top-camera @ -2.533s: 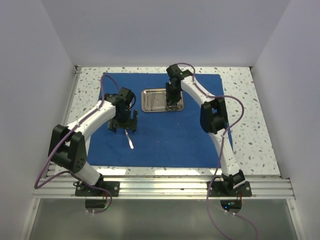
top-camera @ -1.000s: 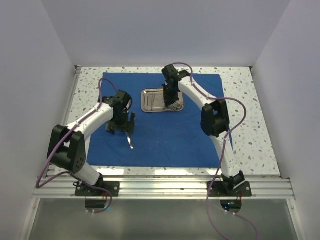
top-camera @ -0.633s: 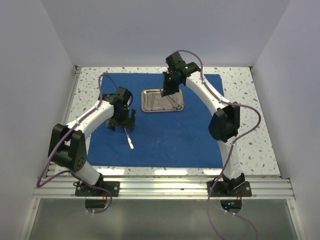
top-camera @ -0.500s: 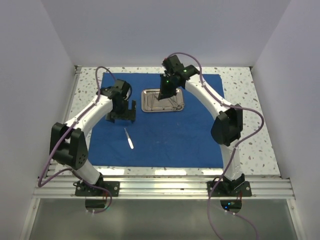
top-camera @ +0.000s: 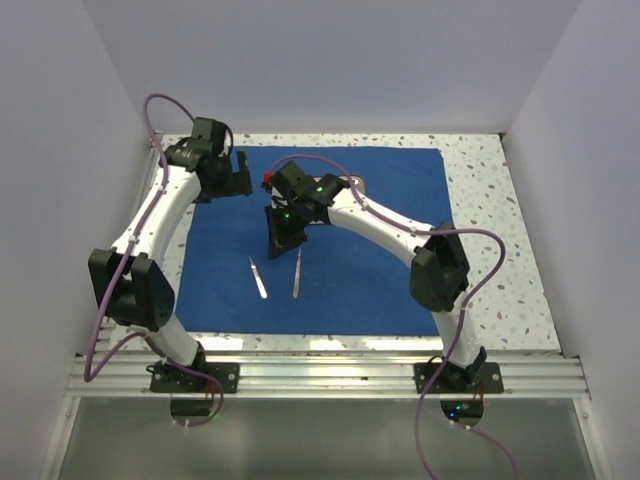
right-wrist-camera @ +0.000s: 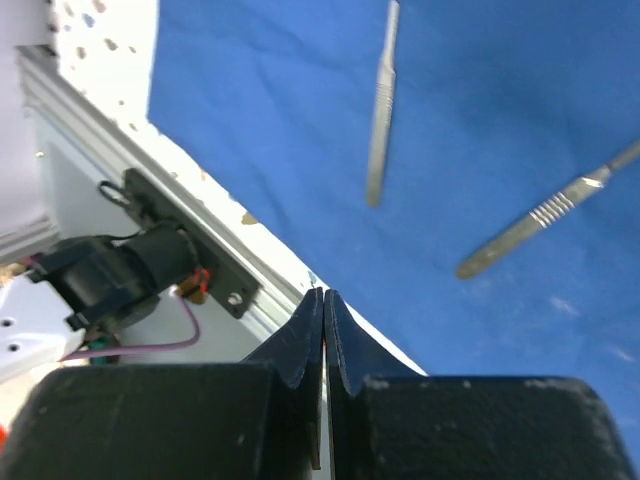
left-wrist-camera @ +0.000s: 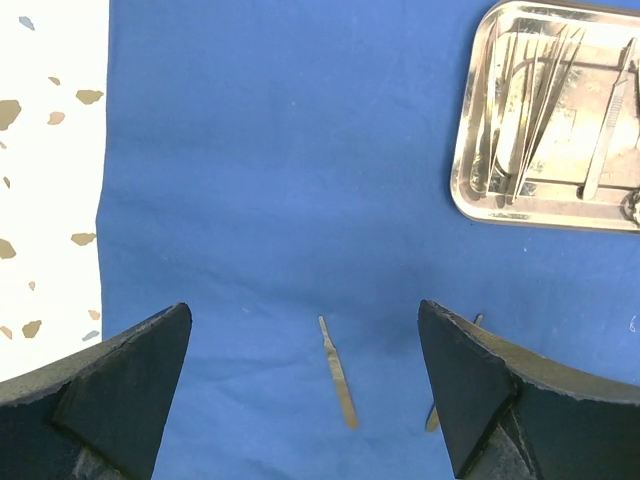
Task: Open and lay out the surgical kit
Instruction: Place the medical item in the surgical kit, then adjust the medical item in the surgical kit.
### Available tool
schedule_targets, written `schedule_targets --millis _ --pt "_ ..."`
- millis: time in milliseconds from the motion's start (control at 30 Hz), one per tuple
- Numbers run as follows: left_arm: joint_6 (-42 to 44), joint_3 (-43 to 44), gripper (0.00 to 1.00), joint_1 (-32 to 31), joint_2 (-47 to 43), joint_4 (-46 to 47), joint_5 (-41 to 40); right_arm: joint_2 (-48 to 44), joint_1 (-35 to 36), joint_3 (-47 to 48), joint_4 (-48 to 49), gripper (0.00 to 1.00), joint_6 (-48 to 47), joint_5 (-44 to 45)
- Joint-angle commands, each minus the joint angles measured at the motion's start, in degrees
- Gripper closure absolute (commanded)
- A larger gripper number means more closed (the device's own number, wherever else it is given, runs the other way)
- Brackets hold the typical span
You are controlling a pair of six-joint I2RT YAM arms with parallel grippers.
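Over the blue cloth (top-camera: 350, 285), the left gripper (top-camera: 232, 180) holds its jaws wide apart and empty. The right gripper (right-wrist-camera: 322, 300) has its jaws pressed together above a plain instrument (right-wrist-camera: 380, 110) and a ridged instrument (right-wrist-camera: 535, 220). The steel tray (left-wrist-camera: 462, 160) rests on the cloth.

Your table (top-camera: 500, 260) is white with dark speckles. Directly on it lies the royal-blue cloth (top-camera: 370, 290) — spread out flat across the middle. You see bare speckled margins left, right and along the far side; the cloth's near edge stops just short of the aluminium rail (top-camera: 330, 375).
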Motion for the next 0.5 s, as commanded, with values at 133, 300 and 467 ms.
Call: schedule_targets --millis 133,300,467 --pt "1.3 -5.0 0.01 0.5 -2.0 3.7 5.5 5.5 -1.2 7.6 -6.1 1.0 -2.4 -1.5" --pt "1.4 -10.6 0.01 0.4 -3.7 7.4 10.8 5.2 -2.4 7.1 -14.1 0.97 -5.3 12.1" --pt "1.3 -10.9 0.02 0.4 -3.9 7.1 10.4 3.5 -3.0 0.7 -16.4 1.0 -6.1 19.6"
